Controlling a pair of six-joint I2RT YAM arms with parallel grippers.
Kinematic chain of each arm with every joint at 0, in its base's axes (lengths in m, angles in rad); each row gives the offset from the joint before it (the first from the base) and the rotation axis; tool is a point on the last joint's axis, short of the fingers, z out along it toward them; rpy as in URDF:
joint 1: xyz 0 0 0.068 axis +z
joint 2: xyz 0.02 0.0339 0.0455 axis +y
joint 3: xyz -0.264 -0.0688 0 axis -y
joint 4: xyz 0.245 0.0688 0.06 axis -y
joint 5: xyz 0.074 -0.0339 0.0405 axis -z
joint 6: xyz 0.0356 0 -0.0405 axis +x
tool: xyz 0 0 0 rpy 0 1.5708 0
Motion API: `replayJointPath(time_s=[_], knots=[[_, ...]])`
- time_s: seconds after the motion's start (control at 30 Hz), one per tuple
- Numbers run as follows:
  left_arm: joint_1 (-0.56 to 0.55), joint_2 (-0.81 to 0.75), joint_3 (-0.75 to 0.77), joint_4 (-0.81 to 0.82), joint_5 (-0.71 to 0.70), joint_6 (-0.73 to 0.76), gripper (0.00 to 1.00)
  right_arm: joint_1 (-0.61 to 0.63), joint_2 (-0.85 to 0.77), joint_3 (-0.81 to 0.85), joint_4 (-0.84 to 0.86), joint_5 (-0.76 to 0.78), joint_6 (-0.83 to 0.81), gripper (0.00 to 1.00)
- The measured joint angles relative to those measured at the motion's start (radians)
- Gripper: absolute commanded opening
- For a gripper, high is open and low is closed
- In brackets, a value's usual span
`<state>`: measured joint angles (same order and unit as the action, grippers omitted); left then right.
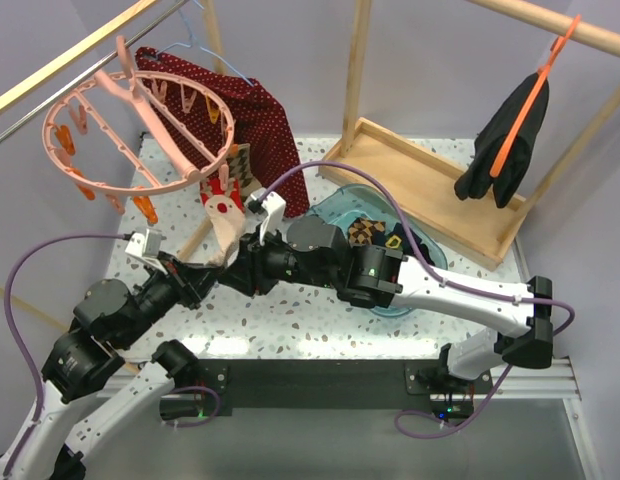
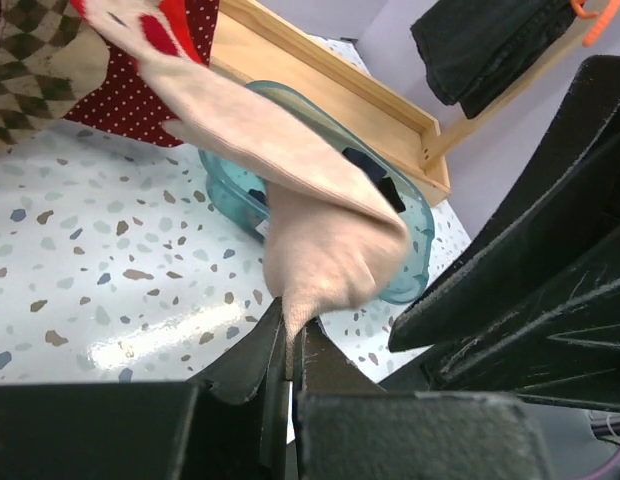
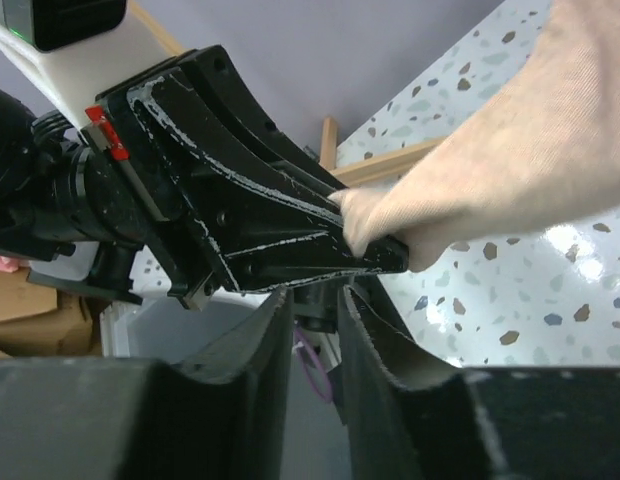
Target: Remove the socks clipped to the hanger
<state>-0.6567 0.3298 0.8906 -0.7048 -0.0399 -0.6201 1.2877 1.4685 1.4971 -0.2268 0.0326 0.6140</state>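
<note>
The pink ring hanger (image 1: pixel 140 130) hangs from the rail at the upper left. A beige sock with red marks (image 1: pixel 226 222) hangs from a clip on the ring's near edge, stretched down toward me. My left gripper (image 1: pixel 210 272) is shut on its toe end, and the left wrist view shows the sock (image 2: pixel 320 230) pinched between the jaws (image 2: pixel 288 345). My right gripper (image 1: pixel 240 262) sits right beside the left one; its jaws (image 3: pixel 315 300) stand a narrow gap apart and hold nothing. A brown-and-tan argyle sock (image 1: pixel 240 160) also hangs on the ring (image 2: pixel 40 60).
A teal tub (image 1: pixel 422 250) behind the right arm holds an argyle sock (image 1: pixel 365 232) and dark items. A wooden tray (image 1: pixel 430 185) lies at the back. The red dotted cloth (image 1: pixel 260 120) hangs behind the ring. A black garment (image 1: pixel 505 140) on an orange hanger hangs at the right.
</note>
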Motion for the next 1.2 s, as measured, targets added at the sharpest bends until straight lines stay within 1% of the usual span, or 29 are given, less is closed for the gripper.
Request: replayJointPath(time_s=[0.07, 0.1, 0.17, 0.2, 0.27, 0.3, 0.37, 0.5, 0.57, 0.7, 0.83, 1.07, 1.2], knots=[[0.0, -0.003, 0.0, -0.011, -0.014, 0.0, 0.0, -0.016, 0.004, 0.0, -0.006, -0.024, -0.001, 0.41], [0.0, -0.005, 0.002, -0.018, -0.02, 0.0, 0.0, -0.032, 0.006, 0.0, -0.008, -0.036, -0.001, 0.45], [0.0, -0.009, 0.004, -0.025, -0.023, 0.0, 0.0, -0.084, 0.011, 0.0, -0.008, -0.061, -0.003, 0.55], [0.0, -0.011, 0.007, -0.03, -0.024, 0.0, 0.0, -0.126, 0.015, 0.001, -0.011, -0.084, -0.007, 0.64], [0.0, -0.014, 0.013, -0.034, -0.024, 0.001, 0.0, -0.201, 0.022, 0.003, -0.014, -0.113, -0.022, 0.73], [0.0, -0.015, 0.016, -0.035, -0.024, 0.001, 0.0, -0.229, 0.026, 0.006, -0.014, -0.13, -0.033, 0.8], [0.0, -0.016, 0.02, -0.036, -0.019, 0.002, 0.0, -0.293, 0.045, 0.021, -0.011, -0.157, -0.064, 0.85], [0.0, -0.016, 0.021, -0.036, 0.01, 0.002, 0.0, -0.351, 0.109, 0.084, 0.028, -0.237, -0.122, 0.86], [0.0, -0.016, 0.021, -0.033, 0.036, 0.002, 0.0, -0.381, 0.135, 0.102, 0.06, -0.287, -0.129, 0.85], [0.0, -0.019, 0.021, -0.008, 0.098, 0.001, 0.0, -0.449, 0.23, 0.169, 0.161, -0.443, -0.128, 0.85], [0.0, -0.024, 0.021, 0.007, 0.143, 0.0, 0.0, -0.492, 0.325, 0.245, 0.224, -0.533, -0.124, 0.84], [0.0, -0.032, 0.021, 0.02, 0.186, 0.0, 0.0, -0.5, 0.428, 0.333, 0.298, -0.668, -0.098, 0.8], [0.0, -0.032, 0.021, 0.031, 0.195, 0.0, 0.0, -0.497, 0.459, 0.364, 0.343, -0.714, -0.068, 0.74]])
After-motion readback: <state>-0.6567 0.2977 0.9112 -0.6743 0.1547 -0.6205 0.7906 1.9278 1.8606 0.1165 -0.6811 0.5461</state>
